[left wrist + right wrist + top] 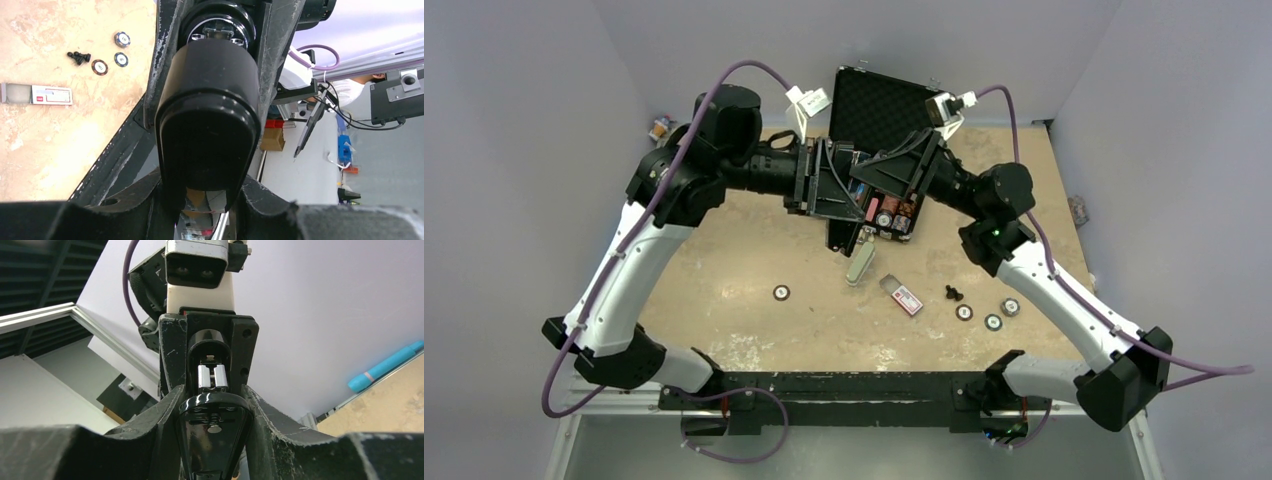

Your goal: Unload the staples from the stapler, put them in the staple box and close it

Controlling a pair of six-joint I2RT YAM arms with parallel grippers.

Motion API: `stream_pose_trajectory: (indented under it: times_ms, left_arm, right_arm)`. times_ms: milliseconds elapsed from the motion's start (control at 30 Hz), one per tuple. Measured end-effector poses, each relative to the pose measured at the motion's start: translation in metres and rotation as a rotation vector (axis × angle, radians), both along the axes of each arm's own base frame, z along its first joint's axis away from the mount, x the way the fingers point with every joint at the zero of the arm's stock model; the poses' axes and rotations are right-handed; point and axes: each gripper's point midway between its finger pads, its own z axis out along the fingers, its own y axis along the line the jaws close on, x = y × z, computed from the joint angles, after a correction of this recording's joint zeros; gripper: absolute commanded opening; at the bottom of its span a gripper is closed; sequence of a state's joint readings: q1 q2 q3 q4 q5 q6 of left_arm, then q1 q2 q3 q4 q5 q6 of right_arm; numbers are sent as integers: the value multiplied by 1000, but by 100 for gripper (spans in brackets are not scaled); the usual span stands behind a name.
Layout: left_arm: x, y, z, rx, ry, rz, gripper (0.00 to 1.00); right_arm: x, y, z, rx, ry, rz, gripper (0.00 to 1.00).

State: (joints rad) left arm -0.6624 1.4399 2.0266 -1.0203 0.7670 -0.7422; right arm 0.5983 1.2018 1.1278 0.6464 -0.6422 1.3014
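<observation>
Hanging stapler [212, 432]: aloft, mid-air above the counter's [754, 250] far half.
Left gripper [205, 182]: pinching its black body.
Right gripper [212, 405]: clamped on the other end.
Risk: uneven pulling could twist it loose, dropping it.

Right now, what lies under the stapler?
The open black case, it appears; poker chips and a pink block show in its lower half. The rest of that half is covered by the stapler, the left hand and the right hand.
</observation>
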Motion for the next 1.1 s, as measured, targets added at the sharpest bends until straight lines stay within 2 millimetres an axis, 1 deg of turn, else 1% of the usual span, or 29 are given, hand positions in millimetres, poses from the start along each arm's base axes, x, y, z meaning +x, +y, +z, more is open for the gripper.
stream_pose_trajectory:
  times_ms: [67, 167, 233, 267, 300, 333, 433, 567, 667, 800, 900, 1000, 1100]
  left_arm:
    - [0, 1, -1, 2, 0, 6, 38]
    - [-1, 1, -3, 6, 6, 11, 65]
    - [0, 2, -5, 9, 13, 25, 76]
    - [0, 4, -7, 10, 19, 40, 86]
    - [0, 5, -8, 13, 20, 50, 92]
    - [0, 8, -10, 16, 18, 67, 95]
    - [-5, 15, -12, 20, 20, 98, 98]
    - [-9, 24, -14, 23, 6, 130, 98]
    - [-9, 29, -16, 35, -2, 159, 97]
    - [-7, 34, -25, 51, -3, 196, 96]
    - [-7, 31, -38, 28, 19, 202, 97]
    - [-5, 23, -52, -23, 47, 194, 97]
    - [1, 14, -60, -75, 59, 187, 97]
  right_arm:
    - [0, 0, -1, -4, 6, -3, 0]
    - [-2, -3, -4, -9, 24, -21, 0]
    - [-6, -7, -9, -22, 20, -31, 0]
    - [-8, -8, -13, -34, 26, -34, 0]
    - [-10, -10, -16, -43, 30, -38, 0]
    - [-11, -11, -18, -52, 34, -43, 0]
    - [-14, -15, -24, -83, 52, -67, 0]
    - [-21, -25, -28, -107, 66, -105, 0]
    - [-25, -32, -29, -124, 75, -133, 0]
    - [-28, -39, -40, -160, 109, -165, 0]
    - [-28, -40, -52, -193, 153, -173, 0]
    - [-22, -39, -61, -224, 199, -186, 0]
    - [-10, -31, -59, -254, 236, -190, 0]
